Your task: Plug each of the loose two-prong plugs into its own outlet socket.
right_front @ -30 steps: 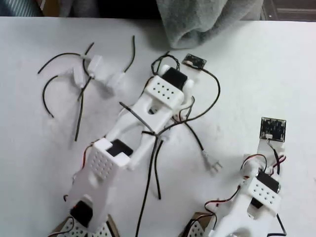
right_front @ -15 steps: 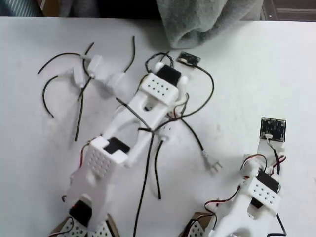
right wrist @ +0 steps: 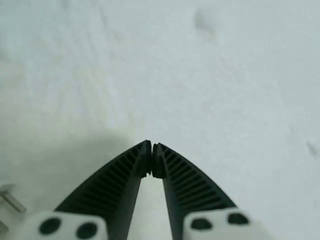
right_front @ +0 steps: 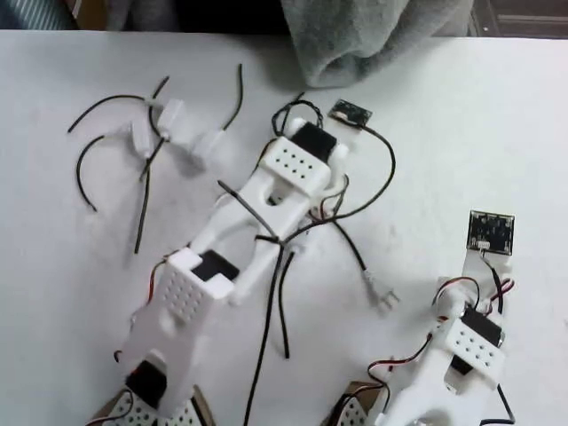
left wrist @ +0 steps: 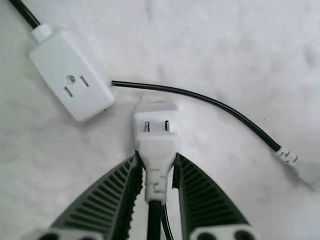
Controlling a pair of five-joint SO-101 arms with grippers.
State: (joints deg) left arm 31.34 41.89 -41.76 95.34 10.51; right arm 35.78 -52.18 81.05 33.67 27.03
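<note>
My left gripper [left wrist: 155, 159] is shut on a white two-prong plug [left wrist: 155, 127], whose prongs face outward. A white outlet socket [left wrist: 70, 82] lies on the table just beyond and to one side of the plug, its slots facing up. In the high view the left arm [right_front: 297, 164] stretches to the table's middle, near three white sockets [right_front: 209, 146] with black cords at the back left. Another loose plug [right_front: 383, 298] lies between the arms. My right gripper [right wrist: 151, 159] is shut on nothing, low over bare table at the front right.
A loose black cord [left wrist: 200, 102] curves past the held plug to a small white end piece [left wrist: 300, 167]. Metal prongs [right wrist: 11, 201] show beside the right gripper. A grey cloth [right_front: 373, 35] hangs over the table's back edge. Black cords trail under the left arm.
The left arm swung a little toward the sockets at the back left, then came back to where it was a second ago. The right arm has stayed still.
</note>
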